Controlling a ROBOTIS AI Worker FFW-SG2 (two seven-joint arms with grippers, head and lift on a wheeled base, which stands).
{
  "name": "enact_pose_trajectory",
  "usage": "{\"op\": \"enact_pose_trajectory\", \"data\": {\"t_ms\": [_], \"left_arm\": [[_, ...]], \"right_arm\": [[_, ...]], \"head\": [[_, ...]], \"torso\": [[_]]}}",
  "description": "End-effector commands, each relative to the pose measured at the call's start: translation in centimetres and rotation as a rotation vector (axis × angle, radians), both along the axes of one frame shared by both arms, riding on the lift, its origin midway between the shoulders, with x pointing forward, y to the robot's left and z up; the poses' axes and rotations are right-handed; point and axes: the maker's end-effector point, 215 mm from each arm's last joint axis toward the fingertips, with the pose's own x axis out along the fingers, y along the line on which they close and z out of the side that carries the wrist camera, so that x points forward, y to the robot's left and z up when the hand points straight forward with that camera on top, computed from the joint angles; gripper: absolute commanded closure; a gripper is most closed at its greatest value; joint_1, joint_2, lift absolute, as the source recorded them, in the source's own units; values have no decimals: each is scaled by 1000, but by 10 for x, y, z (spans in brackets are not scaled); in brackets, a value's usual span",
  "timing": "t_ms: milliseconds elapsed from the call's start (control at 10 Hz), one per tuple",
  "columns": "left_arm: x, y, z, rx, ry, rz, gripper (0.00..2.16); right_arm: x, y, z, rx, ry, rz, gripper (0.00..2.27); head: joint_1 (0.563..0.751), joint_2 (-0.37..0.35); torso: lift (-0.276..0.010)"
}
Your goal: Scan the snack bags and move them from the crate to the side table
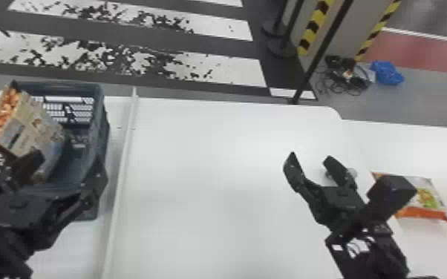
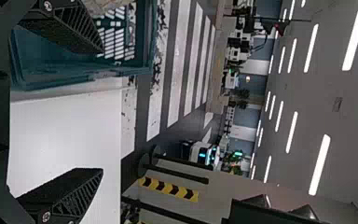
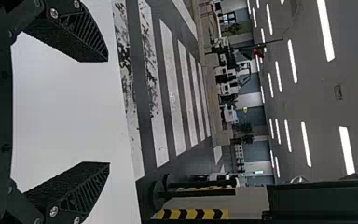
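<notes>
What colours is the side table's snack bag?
The snack bag is mainly white with orange edges; clearest in head view.

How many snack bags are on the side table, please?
1. The bag lies on the side table, partly hidden by the right arm; something more could be hidden behind that arm.

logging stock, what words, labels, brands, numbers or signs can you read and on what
No text is readable.
Snack packaging in the crate: print too small to read.
Orange-edged snack bag on the side table: print too small to read.
Yellow-and-black marking: only stripes, no words.
</notes>
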Motion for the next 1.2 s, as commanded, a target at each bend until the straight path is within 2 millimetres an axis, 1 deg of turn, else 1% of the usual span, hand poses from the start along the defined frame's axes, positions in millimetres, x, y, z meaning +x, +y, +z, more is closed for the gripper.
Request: {"op": "enact_pose_trajectory", "data": {"t_ms": [0,100,200,400,600,800,1000,1100], "left_arm": [[11,43,14,-2,-24,68,93],[14,69,14,-13,-24,111,93],[15,89,13,-19,-22,140,93],[16,118,6,-19,-11,185,93],[20,144,-4,-21,1,226,93],[31,156,-13,-31,11,248,100],[53,162,-24,-28,65,248,100],[62,168,-24,-30,65,260,100]], "right_arm": [[0,-3,-2,-5,5,2,147],[1,-4,1,-7,1,4,147],[1,-5,0,-8,4,4,147],[2,-5,-7,2,19,3,147],[2,-11,-9,0,22,-4,144],[2,-14,-9,-1,22,-9,140],[3,-20,-5,-3,15,-15,137],[6,-20,-2,-8,9,-9,137]], "head": [[695,-173],[695,-133],[695,-96],[695,-46],[695,-3],[695,20],[695,35],[695,35]], "torso": [[-87],[-87],[-87],[-87],[-87],[-87],[-87],[-87]]}}
